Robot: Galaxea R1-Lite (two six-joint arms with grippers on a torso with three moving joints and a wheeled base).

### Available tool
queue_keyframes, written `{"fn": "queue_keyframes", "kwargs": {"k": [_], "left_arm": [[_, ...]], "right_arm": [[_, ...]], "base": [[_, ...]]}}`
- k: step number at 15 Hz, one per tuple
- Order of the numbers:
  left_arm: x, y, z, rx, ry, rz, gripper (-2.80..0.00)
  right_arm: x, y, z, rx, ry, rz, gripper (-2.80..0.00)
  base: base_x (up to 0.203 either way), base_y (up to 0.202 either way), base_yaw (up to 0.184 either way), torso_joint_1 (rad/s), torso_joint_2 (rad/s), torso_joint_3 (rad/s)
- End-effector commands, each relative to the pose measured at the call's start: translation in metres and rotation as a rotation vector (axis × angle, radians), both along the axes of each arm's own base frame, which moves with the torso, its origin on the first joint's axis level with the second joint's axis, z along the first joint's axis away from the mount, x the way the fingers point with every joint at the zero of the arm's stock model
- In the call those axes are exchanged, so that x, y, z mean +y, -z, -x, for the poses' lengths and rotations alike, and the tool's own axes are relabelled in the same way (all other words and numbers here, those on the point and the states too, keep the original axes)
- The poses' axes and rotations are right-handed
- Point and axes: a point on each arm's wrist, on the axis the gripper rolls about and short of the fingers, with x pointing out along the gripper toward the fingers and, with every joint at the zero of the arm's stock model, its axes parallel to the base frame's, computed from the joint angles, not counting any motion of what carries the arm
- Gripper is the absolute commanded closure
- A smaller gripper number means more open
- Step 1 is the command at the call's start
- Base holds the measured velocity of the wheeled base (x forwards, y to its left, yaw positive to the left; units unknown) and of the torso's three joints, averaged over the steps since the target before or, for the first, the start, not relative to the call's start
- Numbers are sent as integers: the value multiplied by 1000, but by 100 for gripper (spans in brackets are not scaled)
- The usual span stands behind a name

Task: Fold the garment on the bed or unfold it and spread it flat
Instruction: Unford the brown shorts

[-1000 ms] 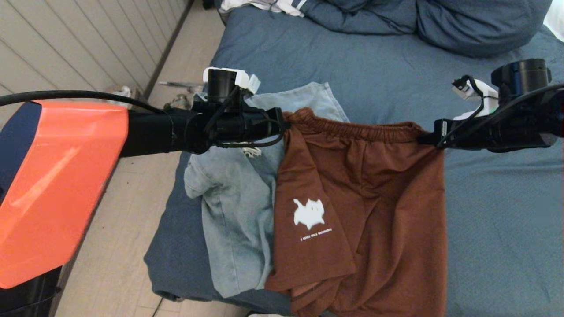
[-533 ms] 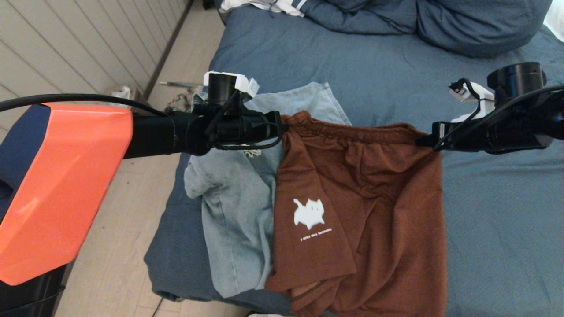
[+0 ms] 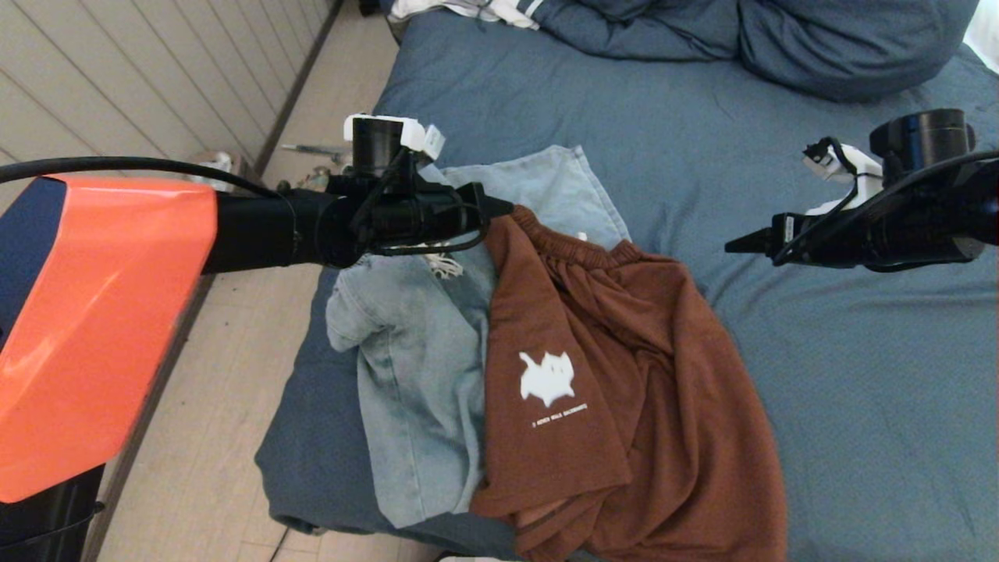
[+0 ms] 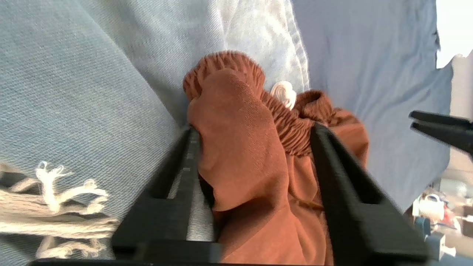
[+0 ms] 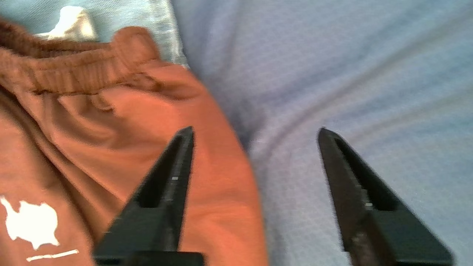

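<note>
Brown shorts (image 3: 624,367) with an elastic waistband and a white cat print lie crumpled on the slate-blue bed (image 3: 858,375), partly over a light-blue denim garment (image 3: 414,367). My left gripper (image 3: 503,208) is open at the waistband's left corner. In the left wrist view the bunched brown fabric (image 4: 244,147) sits loosely between the spread fingers of that gripper (image 4: 255,128). My right gripper (image 3: 730,247) hovers open to the right of the shorts, apart from them. In its wrist view the open gripper (image 5: 255,129) has only the shorts' edge (image 5: 111,129) and the bed cover below.
A bunched blue duvet (image 3: 741,39) and a white garment (image 3: 468,9) lie at the far end of the bed. The bed's left edge drops to a wooden floor (image 3: 218,390) beside a panelled wall. Open cover stretches to the right of the shorts.
Both grippers have opened. The waistband, stretched level between them before, has dropped at its right end and slumped toward the left. The right gripper now stands clear of the fabric.
</note>
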Motion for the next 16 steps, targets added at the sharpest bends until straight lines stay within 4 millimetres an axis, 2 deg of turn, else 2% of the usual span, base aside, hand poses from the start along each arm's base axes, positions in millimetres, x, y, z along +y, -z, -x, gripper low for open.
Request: {"fn": "queue_keyframes", "kwargs": {"k": [1,5,10,11,12,14,16], "left_arm": [[6,-12,5,-23,-6,12,-280],[23,-22,1,-69,-70,-5,-280],[24,-25,3,-72,-72,-4,-280],[25,-28,6,-76,-73,0,-280],[27,-34,10,-78,-74,4,0],[34,-48,24,-93,-72,16,0],[48,-69,51,-113,-68,27,0]], "right_arm": [[-3,-7,5,-19,9,-1,-280],[-8,-13,8,-41,18,-1,-280],[-13,-13,6,-41,30,-1,-280],[-12,-12,7,-37,30,-1,0],[-11,-12,10,-37,28,-1,0],[-10,-22,18,-62,25,-5,0],[-6,-36,41,-94,23,-14,0]], "base": [[0,0,0,0,0,0],[0,0,0,0,0,0],[0,0,0,0,0,0],[0,0,0,0,0,0],[0,0,0,0,0,0],[0,0,0,0,0,0],[0,0,0,0,0,0]]}}
